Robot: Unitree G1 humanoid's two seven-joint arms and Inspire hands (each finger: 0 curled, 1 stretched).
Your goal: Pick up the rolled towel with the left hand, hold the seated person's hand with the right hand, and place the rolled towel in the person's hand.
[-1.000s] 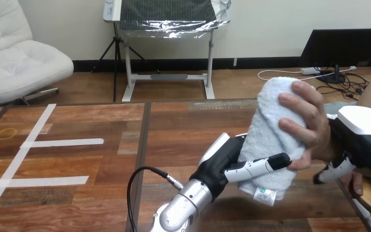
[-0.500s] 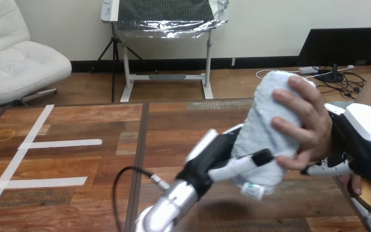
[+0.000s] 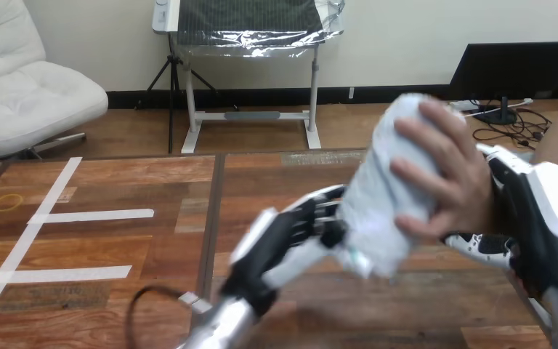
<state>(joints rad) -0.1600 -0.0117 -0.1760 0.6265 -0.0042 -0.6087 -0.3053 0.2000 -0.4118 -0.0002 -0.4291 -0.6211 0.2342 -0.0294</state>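
Wooden table [image 3: 276, 182], white tape strips [image 3: 91, 214] and a yellow ring [image 3: 7, 202] (far left) on it.

One rolled towel [image 3: 381, 196] is being counted, and one person's hand [image 3: 454, 182]. Two machine hands are being counted: the left hand [image 3: 290, 233] and the right hand [image 3: 545, 211]. One wooden table [image 3: 261, 182] is being counted, and on it three strips of white tape [image 3: 94, 214] and one yellow ring [image 3: 7, 202].
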